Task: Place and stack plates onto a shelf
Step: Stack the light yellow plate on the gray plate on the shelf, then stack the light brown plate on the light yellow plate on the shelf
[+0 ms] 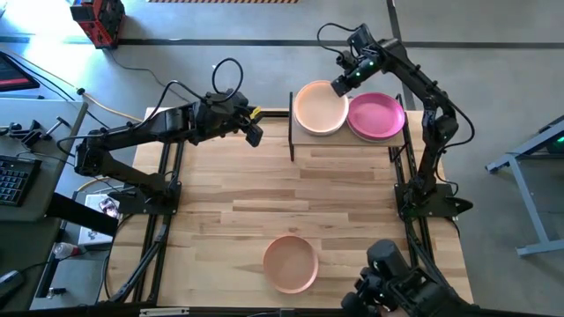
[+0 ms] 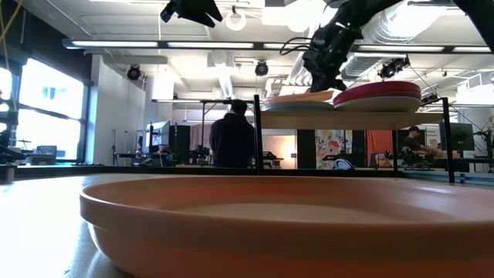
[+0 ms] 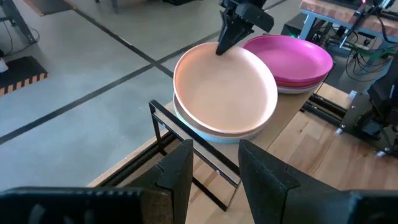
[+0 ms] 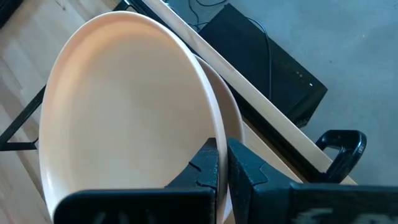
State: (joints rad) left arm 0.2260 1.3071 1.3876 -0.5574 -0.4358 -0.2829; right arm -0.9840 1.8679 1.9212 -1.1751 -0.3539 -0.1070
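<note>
- The right gripper point(image 1: 339, 85) is pinched shut on the far rim of the peach plate point(image 1: 319, 107), a grip thin enough to let the plate be laid flat on the stack and released by sliding off the edge.
- In the right wrist view its two fingers point(image 4: 208, 167) clamp the rim between them, with the plate seeming tipped slightly over the cream plate point(image 4: 233, 118) beneath, so I judge it not quite settled.
- That stack sits on the left half of the shelf point(image 1: 344, 141); the magenta plate point(image 1: 376, 114) tops a second stack just beside it, the two filling the board's width.
- The left gripper point(image 1: 252, 132) hovers near the shelf's left end, holding nothing, its fingers point(image 3: 264, 177) parted, probably waiting clear of the other arm.
- One orange plate point(image 1: 291, 262) lies on the table point(image 1: 220, 211) near the front edge, well apart from the shelf, not yet stacked.
</note>
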